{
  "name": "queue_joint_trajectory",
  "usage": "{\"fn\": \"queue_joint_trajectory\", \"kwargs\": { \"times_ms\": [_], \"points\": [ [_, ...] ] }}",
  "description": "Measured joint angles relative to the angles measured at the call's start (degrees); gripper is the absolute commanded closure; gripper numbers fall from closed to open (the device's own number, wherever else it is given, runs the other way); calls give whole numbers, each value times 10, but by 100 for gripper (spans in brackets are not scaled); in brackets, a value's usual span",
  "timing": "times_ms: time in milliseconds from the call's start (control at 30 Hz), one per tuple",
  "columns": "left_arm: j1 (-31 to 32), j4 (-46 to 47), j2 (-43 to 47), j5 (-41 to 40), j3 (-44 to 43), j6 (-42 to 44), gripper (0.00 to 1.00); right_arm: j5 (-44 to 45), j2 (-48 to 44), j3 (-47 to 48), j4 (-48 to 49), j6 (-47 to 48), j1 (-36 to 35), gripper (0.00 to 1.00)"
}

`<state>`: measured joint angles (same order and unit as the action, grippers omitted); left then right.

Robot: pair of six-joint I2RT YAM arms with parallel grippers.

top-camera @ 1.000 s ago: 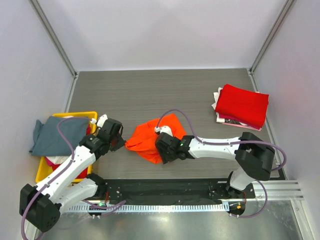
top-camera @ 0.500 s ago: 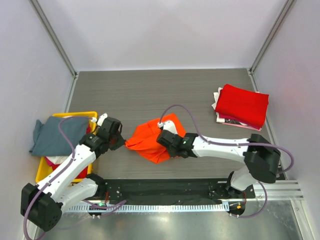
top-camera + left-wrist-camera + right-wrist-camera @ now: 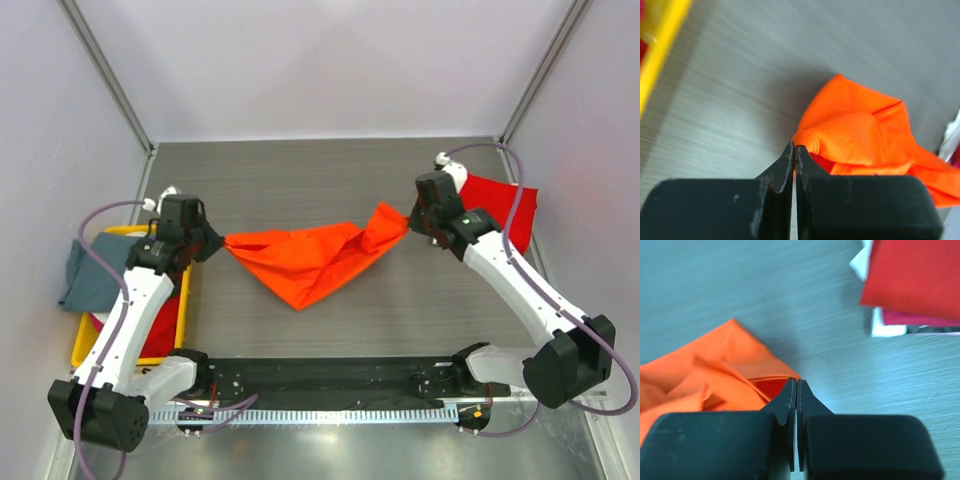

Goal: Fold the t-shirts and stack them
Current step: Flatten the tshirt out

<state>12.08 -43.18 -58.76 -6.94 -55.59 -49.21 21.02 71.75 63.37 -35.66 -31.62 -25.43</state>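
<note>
The orange t-shirt (image 3: 310, 262) is stretched across the middle of the top view. Its long axis runs left to right and rises slightly toward the right, and a loose fold sags to a point at lower centre. Whether that point touches the table (image 3: 300, 180) is hard to tell, and the bunched cloth hides the neckline and sleeves.

The left gripper (image 3: 215, 243) holds the shirt's left tip. In the left wrist view its jaws are pressed together on a small rolled hem. The right gripper (image 3: 408, 222) holds the right end, and the right wrist view shows its jaws closed on a corner of the fabric.

At upper right a folded red t-shirt (image 3: 500, 205) lies on white and pink layers, partly hidden by the right arm. At the left edge a grey-blue t-shirt (image 3: 95, 268) drapes over a yellow bin (image 3: 80, 345). More red cloth lies inside the bin, partly covered by the left arm.
</note>
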Motion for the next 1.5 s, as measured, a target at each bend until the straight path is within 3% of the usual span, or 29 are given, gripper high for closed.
{"fn": "queue_joint_trajectory", "kwargs": {
  "times_ms": [133, 300, 533, 600, 700, 767, 800, 833, 867, 900, 967, 1067, 1167, 1333, 1500],
  "points": [
    [-53, -4, 1, 15, -43, 17, 100, -20, -12, 26, -9, -4, 46, 99],
    [-67, -11, -16, 41, -71, 17, 100, -63, 28, 101, -27, -1, 44, 99],
    [-128, -41, -105, 60, -266, 19, 100, -52, 52, 234, -36, -1, 44, 99],
    [-150, -38, -88, 51, -290, 19, 100, -23, 8, 216, -22, -9, 44, 99],
    [-163, -19, -7, 42, -227, 16, 100, 16, -116, 97, 8, -36, 45, 97],
    [-163, 11, 53, 51, -127, 9, 100, 37, -203, -12, 8, -68, 45, 83],
    [-163, 19, 83, 63, -68, 0, 100, 44, -245, -66, 12, -85, 45, 35],
    [-163, 19, 96, 72, -23, -6, 99, 46, -286, -121, 10, -102, 46, 21],
    [-163, 37, 101, 86, 35, -13, 85, 46, -314, -170, 9, -110, 46, 18],
    [-163, 46, 96, 100, 77, -16, 77, 43, -337, -213, 6, -115, 47, 17],
    [-163, 52, 63, 132, 144, -18, 51, 24, -360, -267, -9, -119, 47, 19],
    [-163, 43, 33, 160, 162, -14, 34, -16, -341, -273, -10, -104, 47, 28],
    [-150, 49, 40, 164, 117, 0, 26, -55, -291, -246, 9, -81, 45, 29],
    [-51, 77, 43, 149, 37, 22, 26, -109, -180, -218, 49, -42, 2, 29],
    [75, 76, -6, 120, 19, 29, 27, -113, -72, -187, 62, -22, -124, 31]
  ]
}}
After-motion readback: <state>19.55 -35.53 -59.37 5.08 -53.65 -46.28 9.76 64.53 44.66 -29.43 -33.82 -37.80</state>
